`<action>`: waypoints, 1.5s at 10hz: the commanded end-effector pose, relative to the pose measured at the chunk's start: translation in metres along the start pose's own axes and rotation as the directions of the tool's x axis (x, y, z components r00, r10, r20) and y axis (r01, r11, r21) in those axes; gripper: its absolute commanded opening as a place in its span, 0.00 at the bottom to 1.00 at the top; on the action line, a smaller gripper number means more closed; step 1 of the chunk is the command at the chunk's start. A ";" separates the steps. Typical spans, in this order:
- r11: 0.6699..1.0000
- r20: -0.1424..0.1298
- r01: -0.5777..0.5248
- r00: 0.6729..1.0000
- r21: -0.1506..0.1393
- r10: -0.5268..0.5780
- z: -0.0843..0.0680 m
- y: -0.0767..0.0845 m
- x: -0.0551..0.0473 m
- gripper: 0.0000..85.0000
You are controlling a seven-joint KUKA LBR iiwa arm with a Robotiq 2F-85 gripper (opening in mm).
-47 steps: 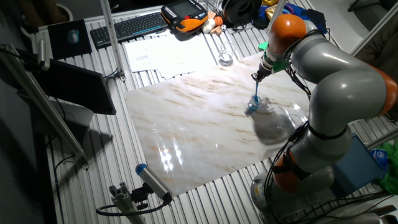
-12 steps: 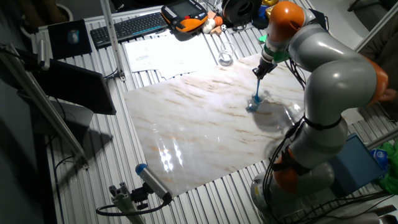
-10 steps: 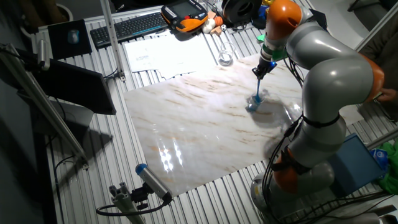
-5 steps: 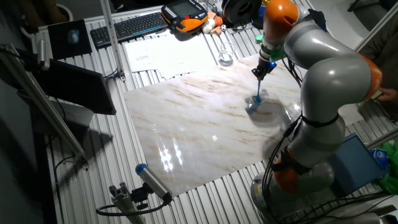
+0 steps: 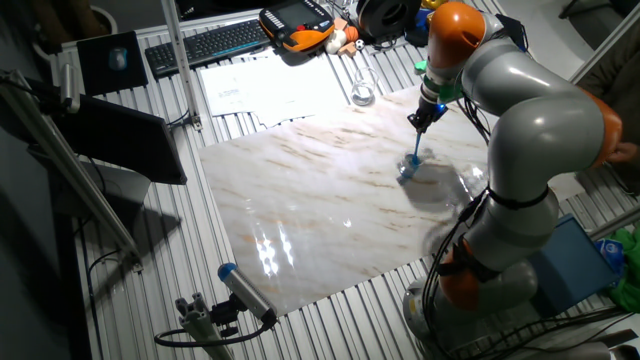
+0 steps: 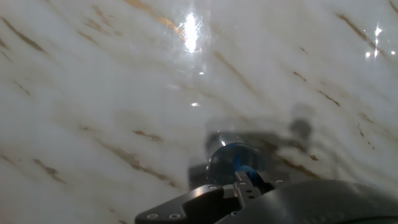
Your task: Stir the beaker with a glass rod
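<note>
The beaker (image 5: 407,169) is a tiny clear cup tinted blue, standing on the marble board (image 5: 320,200). In the hand view the beaker (image 6: 235,160) shows just above the fingertips. My gripper (image 5: 421,122) is shut on the glass rod (image 5: 415,148), a thin light-blue stick that slants down with its lower end in the beaker. In the hand view the rod (image 6: 244,170) shows as a blue tip inside the cup, right at the gripper (image 6: 247,184).
A clear round-bottomed flask (image 5: 361,92) lies at the board's far edge beside papers (image 5: 255,85). A keyboard (image 5: 208,42) and an orange pendant (image 5: 298,24) are at the back. A grey cylinder with a blue cap (image 5: 243,289) lies at the front left.
The wrist has swung a little around the beaker, the rod's top shifting slightly left and back right while its lower end stays in the cup. The beaker has not moved.
</note>
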State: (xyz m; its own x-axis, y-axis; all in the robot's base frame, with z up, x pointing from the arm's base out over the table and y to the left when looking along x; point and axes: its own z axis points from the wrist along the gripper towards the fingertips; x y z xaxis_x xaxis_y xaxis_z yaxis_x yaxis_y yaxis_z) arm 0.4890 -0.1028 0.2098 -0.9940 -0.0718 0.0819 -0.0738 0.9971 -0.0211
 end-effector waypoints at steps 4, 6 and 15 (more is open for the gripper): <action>1.000 0.022 -0.017 1.000 0.008 0.017 -0.001 0.003 -0.012 0.00; 1.000 0.026 0.002 1.000 0.000 -0.002 0.000 -0.008 -0.012 0.00; 1.000 0.034 -0.005 0.999 0.011 0.005 0.004 -0.004 -0.003 0.00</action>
State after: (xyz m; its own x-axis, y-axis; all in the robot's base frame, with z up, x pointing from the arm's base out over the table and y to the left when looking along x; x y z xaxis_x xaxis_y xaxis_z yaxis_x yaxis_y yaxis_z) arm 0.4915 -0.1081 0.2063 -0.9963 -0.0702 0.0496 -0.0718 0.9969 -0.0314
